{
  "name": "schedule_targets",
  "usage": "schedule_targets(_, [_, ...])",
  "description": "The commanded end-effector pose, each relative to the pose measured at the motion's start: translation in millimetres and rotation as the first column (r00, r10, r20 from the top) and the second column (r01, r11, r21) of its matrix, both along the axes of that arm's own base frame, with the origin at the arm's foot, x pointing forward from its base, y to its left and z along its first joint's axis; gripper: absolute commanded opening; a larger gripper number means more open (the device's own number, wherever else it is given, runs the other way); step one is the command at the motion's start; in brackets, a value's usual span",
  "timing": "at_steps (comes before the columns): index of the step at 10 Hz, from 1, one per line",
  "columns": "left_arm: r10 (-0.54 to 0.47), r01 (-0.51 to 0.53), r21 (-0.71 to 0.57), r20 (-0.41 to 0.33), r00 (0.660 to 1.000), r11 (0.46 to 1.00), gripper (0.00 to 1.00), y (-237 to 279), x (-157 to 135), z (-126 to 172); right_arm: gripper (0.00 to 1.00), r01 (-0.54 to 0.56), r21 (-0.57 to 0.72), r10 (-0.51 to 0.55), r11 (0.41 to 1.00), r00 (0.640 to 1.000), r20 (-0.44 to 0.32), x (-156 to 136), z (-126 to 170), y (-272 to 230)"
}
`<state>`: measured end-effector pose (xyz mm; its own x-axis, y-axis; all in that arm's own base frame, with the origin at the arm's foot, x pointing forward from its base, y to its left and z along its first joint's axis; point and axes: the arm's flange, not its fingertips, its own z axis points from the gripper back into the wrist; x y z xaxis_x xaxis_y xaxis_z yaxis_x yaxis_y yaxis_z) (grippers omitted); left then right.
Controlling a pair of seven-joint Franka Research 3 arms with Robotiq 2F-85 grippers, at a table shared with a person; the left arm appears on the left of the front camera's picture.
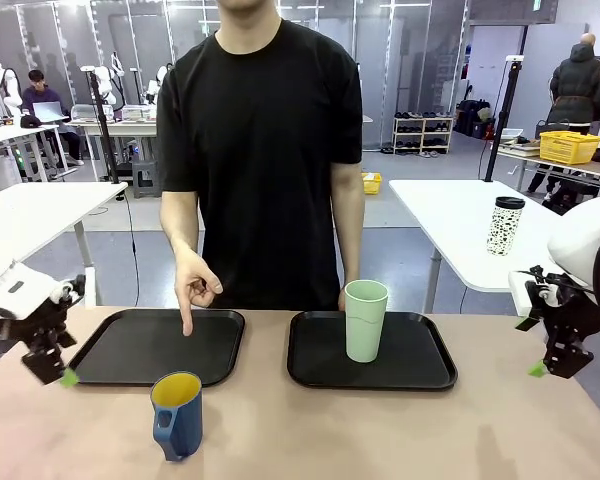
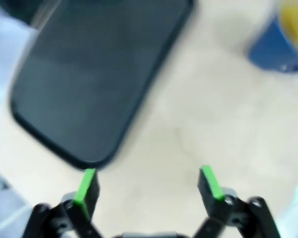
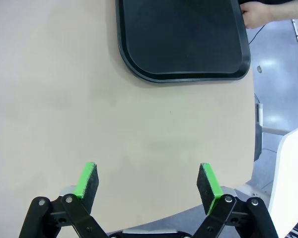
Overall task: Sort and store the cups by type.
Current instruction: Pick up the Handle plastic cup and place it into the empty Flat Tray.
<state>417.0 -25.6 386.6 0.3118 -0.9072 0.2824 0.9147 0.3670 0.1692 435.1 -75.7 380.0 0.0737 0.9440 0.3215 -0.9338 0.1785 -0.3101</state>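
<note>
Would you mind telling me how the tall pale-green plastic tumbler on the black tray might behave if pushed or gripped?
The tall pale-green plastic tumbler stands upright on the black tray, narrow for its height, so a high push would probably tip it. Being plastic, it is likely light and may flex when squeezed.

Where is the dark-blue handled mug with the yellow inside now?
In the front view, the dark-blue mug stands on the tan table, left of centre, just on the robot's side of the left black tray at which the person's hand points.
</note>
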Motion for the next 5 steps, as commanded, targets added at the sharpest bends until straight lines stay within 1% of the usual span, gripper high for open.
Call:
schedule_targets(1, [-0.239,0.245,0.141,-0.054,0.969,0.959,1.0,4,2,13,1.0,0.0,-0.01,0.0,1.0,1.0,0.004,-1,1,-1])
schedule_targets(2, [-0.315,0.329,0.131,-0.118,0.942,0.935,1.0,-3,-4,11,1.0,0.0,-0.01,0.0,1.0,1.0,0.004,-1,1,-1])
schedule_targets(3, [-0.38,0.388,0.084,-0.102,0.919,0.918,1.0,-9,-7,9,1.0,0.0,-0.01,0.0,1.0,1.0,0.004,-1,1,-1])
schedule_targets(4, [-0.383,0.385,0.06,-0.043,0.923,0.921,1.0,-14,-6,6,1.0,0.0,-0.01,0.0,1.0,1.0,0.004,-1,1,-1])
schedule_targets(5, [-0.382,0.383,0.043,-0.028,0.924,0.923,1.0,-15,-7,2,1.0,0.0,-0.01,0.0,1.0,1.0,0.004,-1,1,-1])
